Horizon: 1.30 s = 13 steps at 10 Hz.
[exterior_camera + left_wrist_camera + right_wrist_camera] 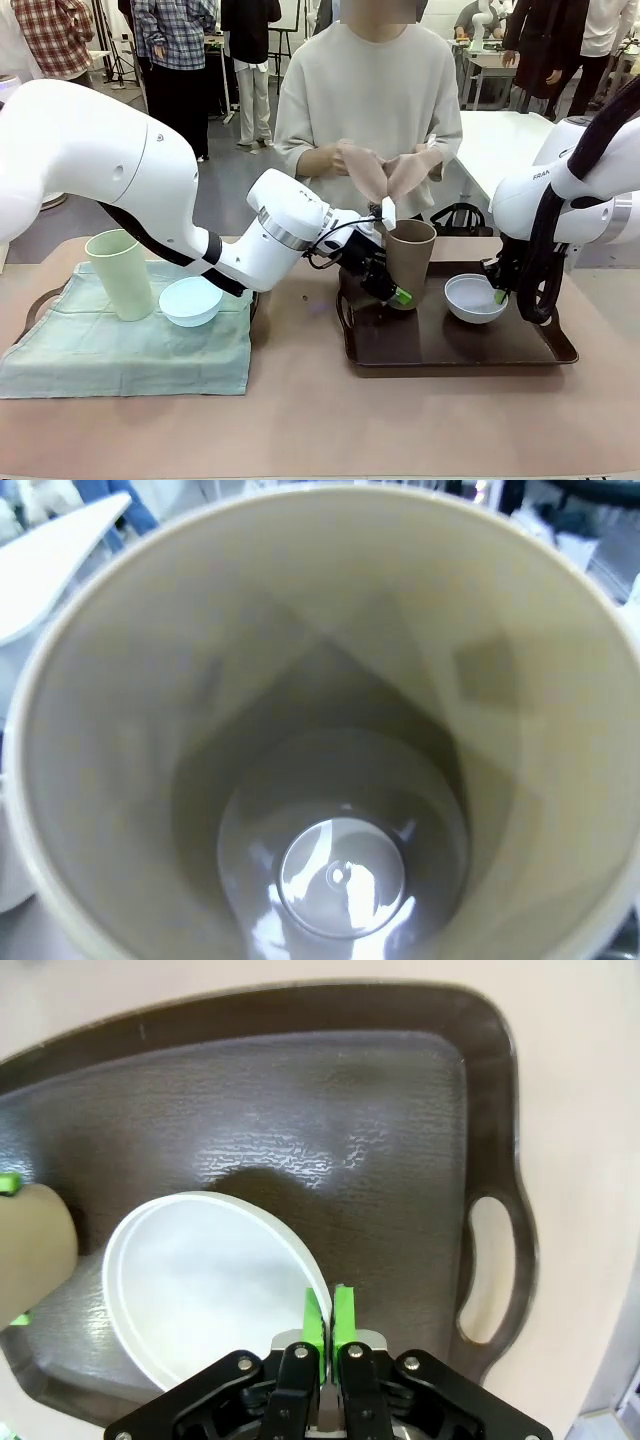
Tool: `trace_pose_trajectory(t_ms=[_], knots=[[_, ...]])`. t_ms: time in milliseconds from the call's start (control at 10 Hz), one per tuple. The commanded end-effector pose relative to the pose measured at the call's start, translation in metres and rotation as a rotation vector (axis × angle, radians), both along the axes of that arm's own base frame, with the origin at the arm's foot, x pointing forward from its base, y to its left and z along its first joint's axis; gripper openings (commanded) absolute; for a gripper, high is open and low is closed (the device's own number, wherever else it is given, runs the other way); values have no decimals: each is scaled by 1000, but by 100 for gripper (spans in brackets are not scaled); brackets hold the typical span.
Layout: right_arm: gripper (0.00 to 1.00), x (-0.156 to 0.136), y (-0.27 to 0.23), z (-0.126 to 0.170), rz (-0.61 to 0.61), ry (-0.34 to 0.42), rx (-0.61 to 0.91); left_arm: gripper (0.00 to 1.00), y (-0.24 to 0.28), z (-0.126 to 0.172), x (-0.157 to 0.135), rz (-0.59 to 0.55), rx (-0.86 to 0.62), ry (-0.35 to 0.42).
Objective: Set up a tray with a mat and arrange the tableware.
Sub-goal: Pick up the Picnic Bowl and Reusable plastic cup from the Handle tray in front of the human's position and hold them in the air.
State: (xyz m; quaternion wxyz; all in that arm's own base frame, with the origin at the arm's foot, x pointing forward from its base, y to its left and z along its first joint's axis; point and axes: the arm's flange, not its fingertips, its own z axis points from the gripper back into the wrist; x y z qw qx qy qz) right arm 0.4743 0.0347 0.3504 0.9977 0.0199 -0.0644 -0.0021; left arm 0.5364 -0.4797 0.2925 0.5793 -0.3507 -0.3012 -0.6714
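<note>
Two pieces of tableware stand on the dark tray — the brown cup upright near its left edge, long axis vertical, and the white bowl toward its right edge. The left gripper reaches in from the cup's left and clasps its lower wall, green pads against it; its wrist camera looks straight down the cup's bore. The right gripper has its fingers nearly together, pinching the bowl's rim at the side nearer the tray's right handle. The pale green cup and light blue bowl sit on the green cloth mat at the table's left — nearer the left arm. The person's hands hold a folded cloth beyond the far edge.
</note>
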Motion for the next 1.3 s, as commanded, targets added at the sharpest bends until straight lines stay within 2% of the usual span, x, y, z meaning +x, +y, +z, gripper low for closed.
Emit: trace_pose_trajectory(t_ms=[0, 200, 400, 700, 800, 900, 1000, 1200], knots=[[4, -8, 2, 28, 27, 24, 17, 63, 16, 39, -32, -8, 11, -15], [4, -18, -6, 89, 40, -26, 25, 63, 26, 84, -58, 15, 27, -49], [4, -26, -14, 147, 82, -34, 49, 63, 44, 123, -82, 32, 10, -83], [4, -46, -14, 211, 108, -84, 76, 63, 60, 185, -105, 57, -53, -148], [4, -56, -11, 222, 109, -95, 72, 63, 65, 204, -110, 86, -61, -171], [4, -57, -10, 221, 118, -84, 64, 63, 67, 213, -112, 102, -66, -183], [4, -51, -15, 223, 88, -100, 45, 63, 49, 203, -98, 79, -42, -154], [4, -51, -15, 223, 88, -100, 45, 63, 49, 203, -98, 79, -42, -154]])
